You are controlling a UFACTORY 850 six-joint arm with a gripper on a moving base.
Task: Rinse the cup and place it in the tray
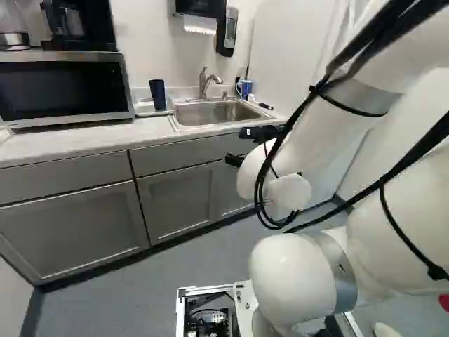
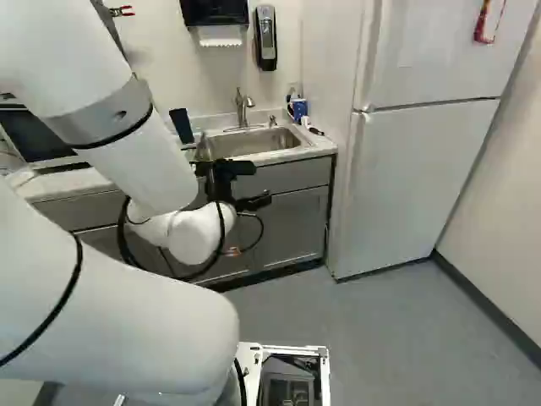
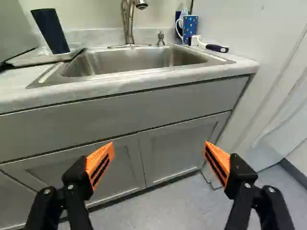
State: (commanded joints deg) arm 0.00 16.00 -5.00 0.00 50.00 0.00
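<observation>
A: Claw?
B: Claw (image 2: 261, 183) wide open, holding nothing, orange pads (image 3: 100, 157) well apart. It's on the near side of the cabinet doors (image 3: 172, 148), off them; floor (image 3: 144, 211) shows in between.
A: Edges past that?
B: Table (image 3: 120, 85) front edge runs across over the doors, then a narrow strip, then the sink (image 3: 129, 60) rim. Fridge (image 2: 414, 169) tight off the table's right end. That side's boxed in.
A: Cup?
B: Dark cup (image 3: 50, 31) stands at the tray (image 3: 36, 60), left of the sink. Tray sits just beside the sink's left rim, microwave (image 1: 63, 88) close on its left. Tight both sides.
A: Far side?
B: Tap (image 3: 128, 24) behind the basin, spout toward us. Open air over the bowl. Dotted mug (image 3: 190, 28) at the far right corner, brush (image 3: 216, 48) beside it.
</observation>
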